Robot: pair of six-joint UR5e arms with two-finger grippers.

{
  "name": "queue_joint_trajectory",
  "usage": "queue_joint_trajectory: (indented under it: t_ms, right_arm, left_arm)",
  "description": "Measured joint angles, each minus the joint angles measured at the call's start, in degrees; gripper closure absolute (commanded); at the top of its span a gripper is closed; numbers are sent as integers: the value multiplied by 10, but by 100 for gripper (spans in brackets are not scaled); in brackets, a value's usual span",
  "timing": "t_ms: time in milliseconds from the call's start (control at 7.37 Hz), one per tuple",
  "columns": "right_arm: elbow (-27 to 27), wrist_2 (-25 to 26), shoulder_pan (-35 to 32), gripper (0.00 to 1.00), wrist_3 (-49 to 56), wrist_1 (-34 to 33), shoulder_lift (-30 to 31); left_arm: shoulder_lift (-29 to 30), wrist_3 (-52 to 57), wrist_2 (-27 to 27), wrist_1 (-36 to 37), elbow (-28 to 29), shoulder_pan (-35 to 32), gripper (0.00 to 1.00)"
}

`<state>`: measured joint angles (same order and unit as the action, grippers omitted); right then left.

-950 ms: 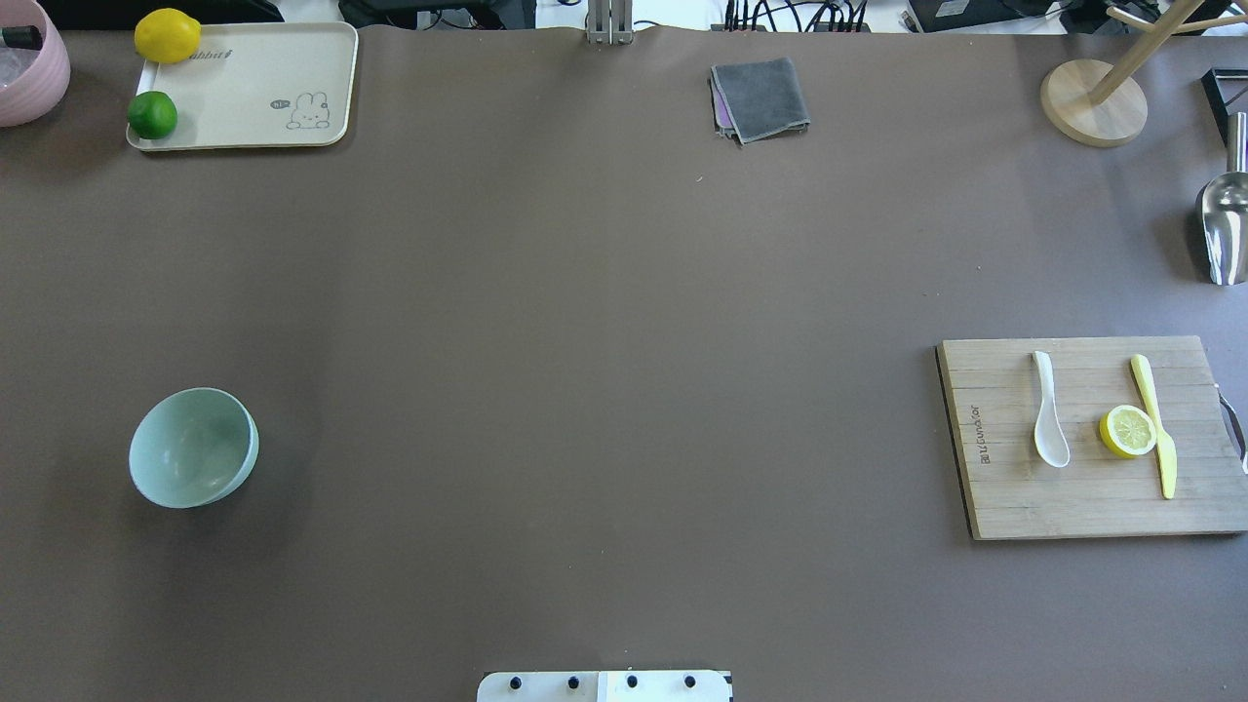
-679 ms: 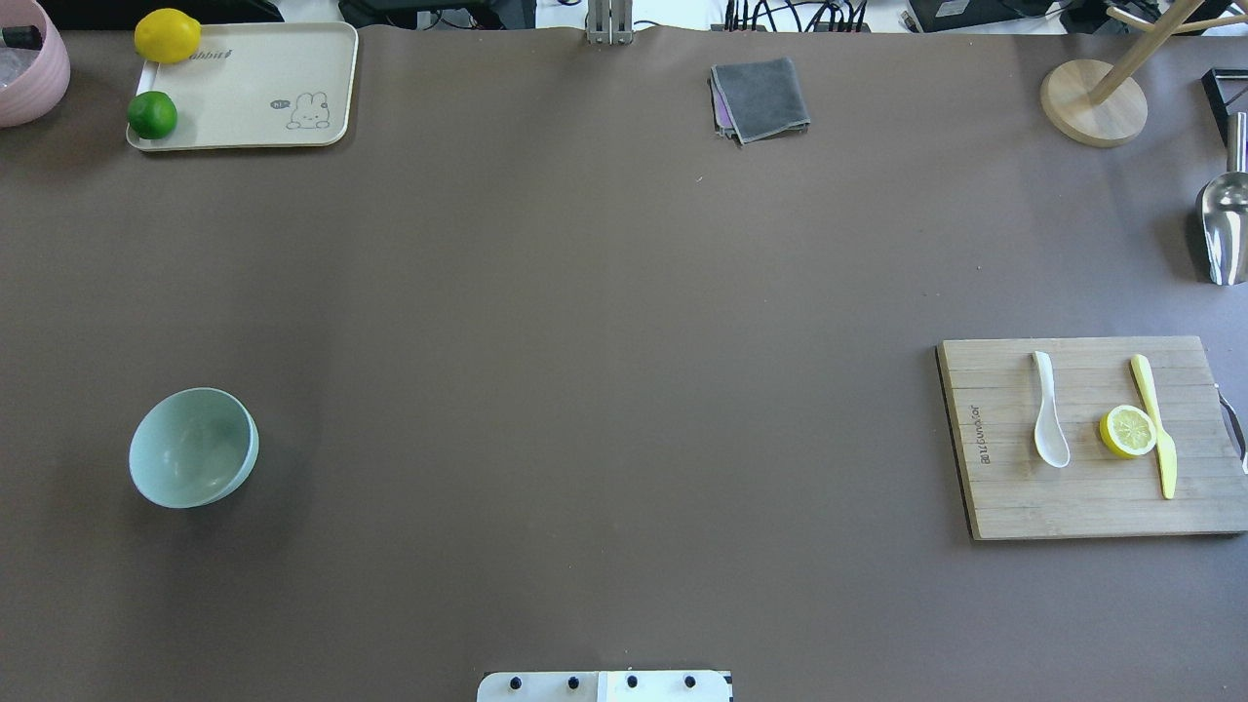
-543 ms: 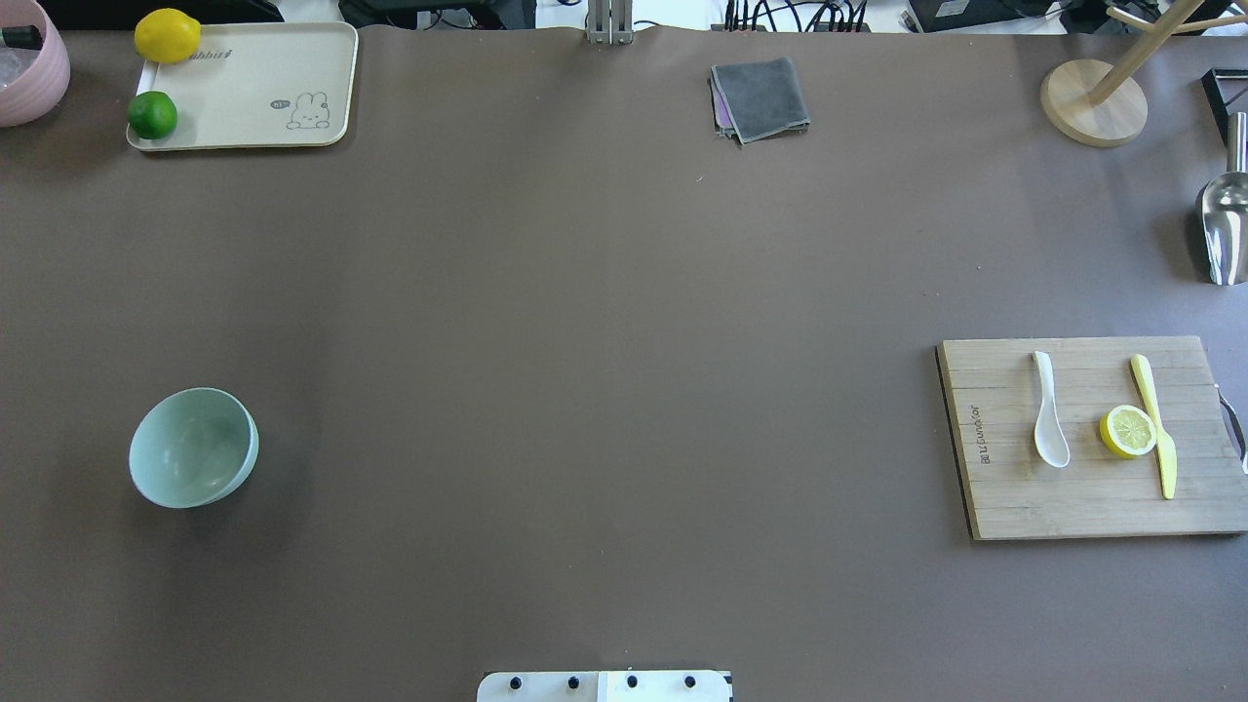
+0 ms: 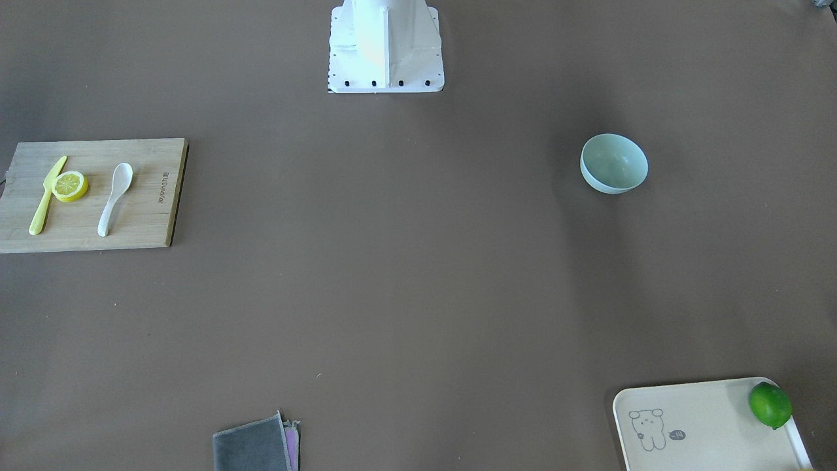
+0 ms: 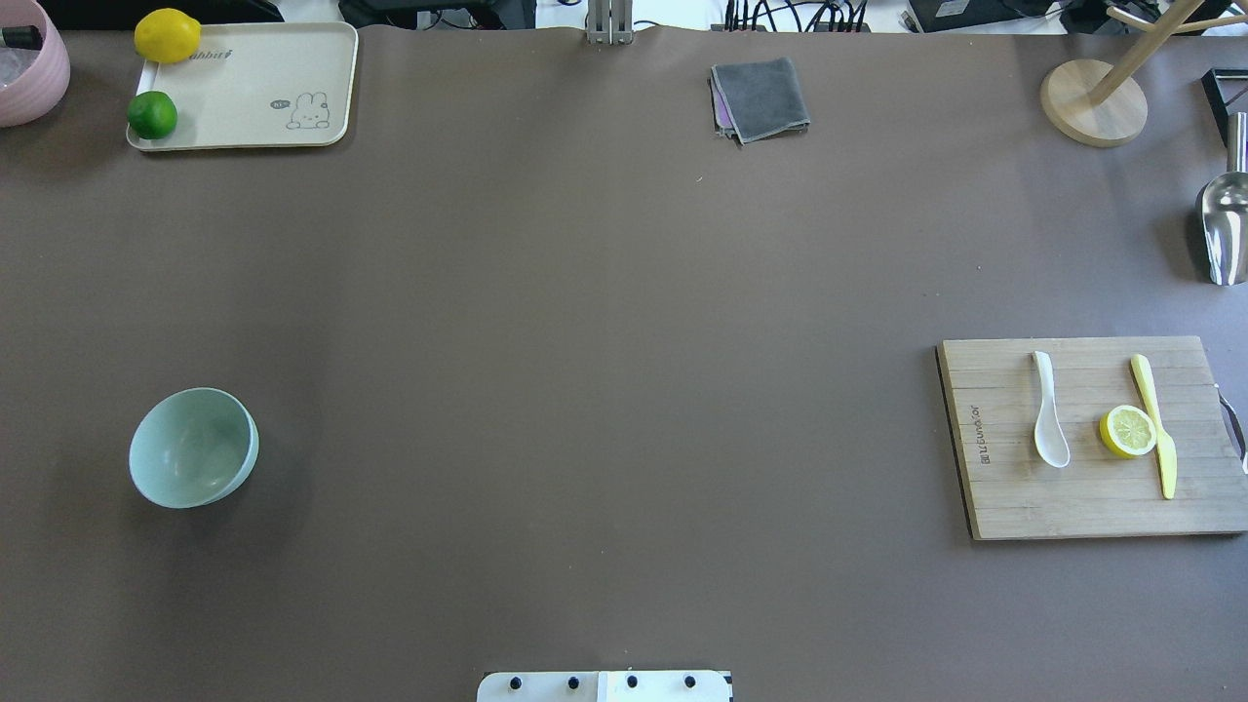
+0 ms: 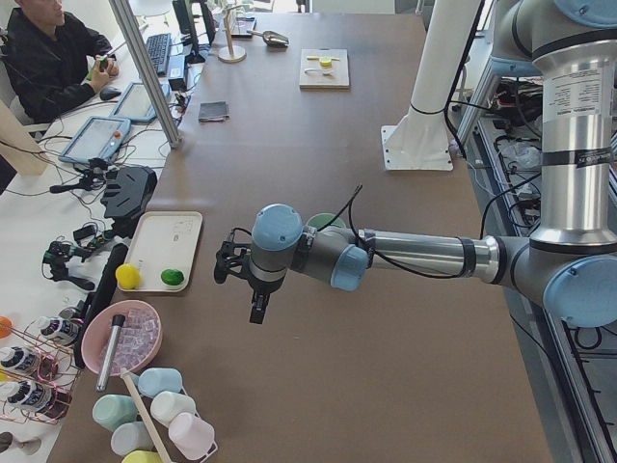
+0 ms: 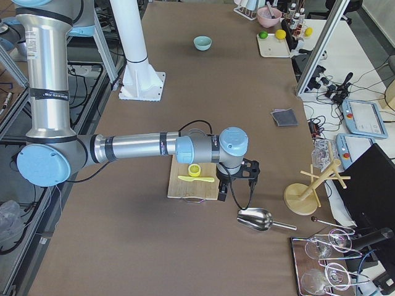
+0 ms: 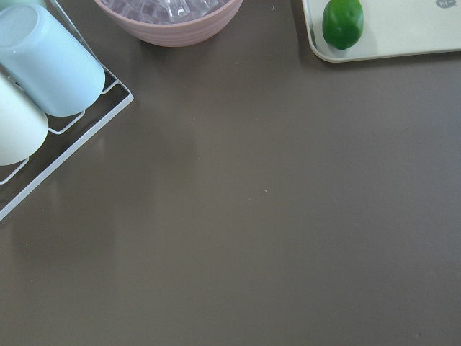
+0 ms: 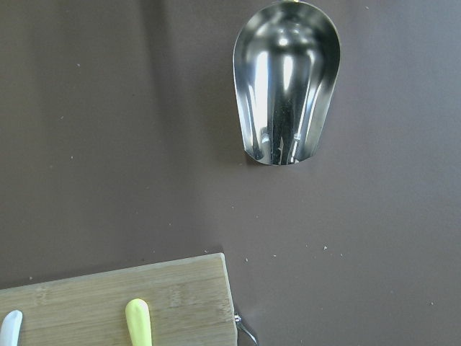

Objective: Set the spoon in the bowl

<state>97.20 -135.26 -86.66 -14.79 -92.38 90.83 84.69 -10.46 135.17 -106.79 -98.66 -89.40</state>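
Note:
The white spoon lies on a wooden cutting board at the table's right, scoop toward the robot; it also shows in the front view. The mint-green bowl stands empty at the table's left, far from the spoon, and shows in the front view. My right gripper hangs above the board's outer edge, near a metal scoop. My left gripper hangs beyond the bowl, near the tray. Both grippers show only in the side views, so I cannot tell whether they are open or shut.
A lemon half and a yellow knife lie beside the spoon. A metal scoop, a wooden stand and a grey cloth lie farther back. A tray with fruit and a pink bowl are at the back left.

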Motion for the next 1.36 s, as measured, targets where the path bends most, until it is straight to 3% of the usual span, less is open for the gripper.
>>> queue_joint_trajectory:
  t_ms: [1357]
  right_arm:
    - [-2,0,0,0,-1,0,5]
  left_arm:
    - [0,2,0,-2,8,0,2]
